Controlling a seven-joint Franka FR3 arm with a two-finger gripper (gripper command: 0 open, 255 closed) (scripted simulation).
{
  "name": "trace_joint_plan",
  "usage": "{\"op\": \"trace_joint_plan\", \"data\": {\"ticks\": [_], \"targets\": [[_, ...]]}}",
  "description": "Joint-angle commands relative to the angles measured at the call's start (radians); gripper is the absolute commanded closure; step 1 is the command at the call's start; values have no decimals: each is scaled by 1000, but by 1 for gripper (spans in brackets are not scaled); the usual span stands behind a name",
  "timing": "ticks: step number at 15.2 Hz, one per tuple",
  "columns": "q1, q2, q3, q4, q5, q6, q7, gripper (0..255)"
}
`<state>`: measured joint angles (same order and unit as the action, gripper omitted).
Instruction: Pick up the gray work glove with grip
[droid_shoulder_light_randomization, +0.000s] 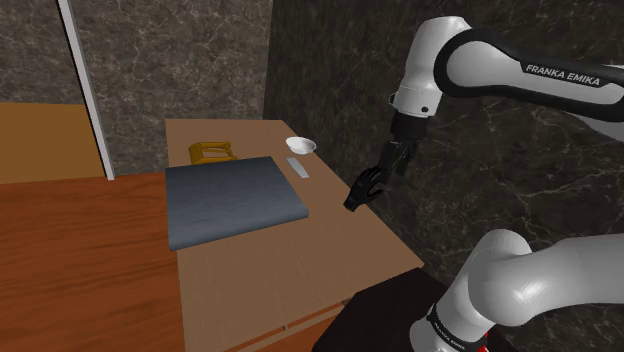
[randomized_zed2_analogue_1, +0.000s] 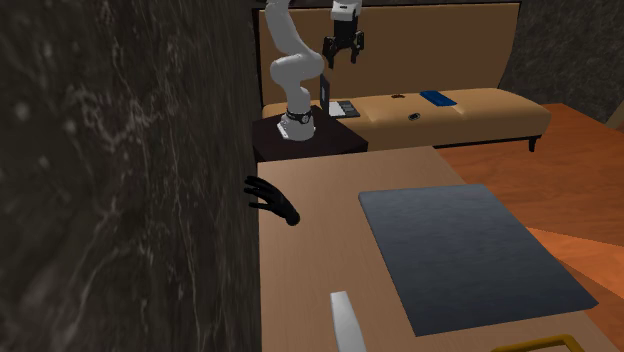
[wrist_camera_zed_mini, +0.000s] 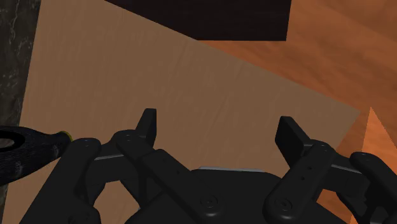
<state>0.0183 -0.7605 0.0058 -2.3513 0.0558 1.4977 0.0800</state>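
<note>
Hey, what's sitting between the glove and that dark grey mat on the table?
Nothing. Only bare tan tabletop separates the black glove from the dark grey mat. This shows in the second exterior view, and the shoulder view agrees.

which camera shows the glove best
The second exterior view: the glove lies unobstructed on the table beside the dark wall, with its fingers spread. The shoulder view shows it as a small black shape at the table's edge. The wrist view catches one end of it beside the open end effector.
</note>
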Motion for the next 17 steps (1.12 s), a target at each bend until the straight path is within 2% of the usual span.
{"op": "trace_joint_plan", "data": {"ticks": [1,9,17], "targets": [[0,0,0,0,0,0,0,0],[6,-50,-113,-179,-241,116,-328,0],[-18,-6,-260,-286,-512,322,-631,0]]}}
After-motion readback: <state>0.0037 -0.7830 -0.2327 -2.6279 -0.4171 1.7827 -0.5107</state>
